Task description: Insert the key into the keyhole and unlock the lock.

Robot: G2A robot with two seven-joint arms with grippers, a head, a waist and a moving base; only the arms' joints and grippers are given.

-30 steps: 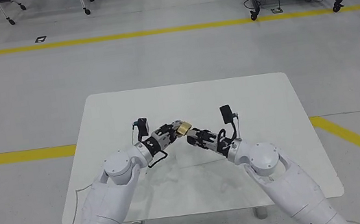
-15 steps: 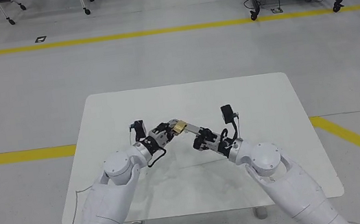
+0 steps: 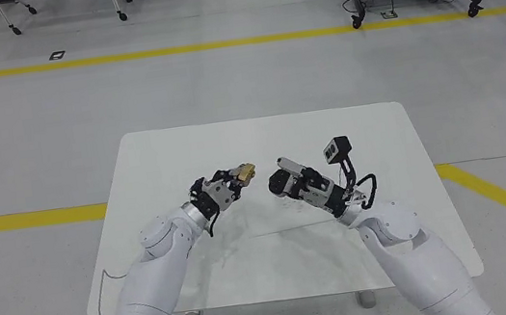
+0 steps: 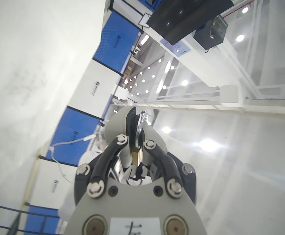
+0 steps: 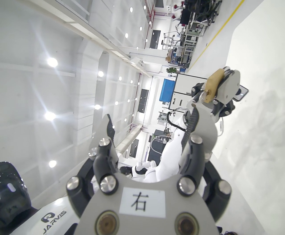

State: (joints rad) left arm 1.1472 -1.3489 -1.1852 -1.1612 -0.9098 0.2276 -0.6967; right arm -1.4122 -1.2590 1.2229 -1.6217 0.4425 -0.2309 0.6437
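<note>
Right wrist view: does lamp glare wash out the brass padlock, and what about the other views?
Right wrist view: ceiling lamps flare into starbursts, clear of the evenly lit brass padlock. Left wrist view: bright lamp patches beside it, shackle glinting. Top view: even light on the white table, no glare.

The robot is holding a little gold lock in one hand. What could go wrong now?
The left hand pinches the brass padlock between its fingers, up over the white table, so it might slip or twist and drop. The right hand is open, empty and apart from the padlock; reaching in, it might knock it crooked. I can't tell where the key is, so the unlocking could fail.
</note>
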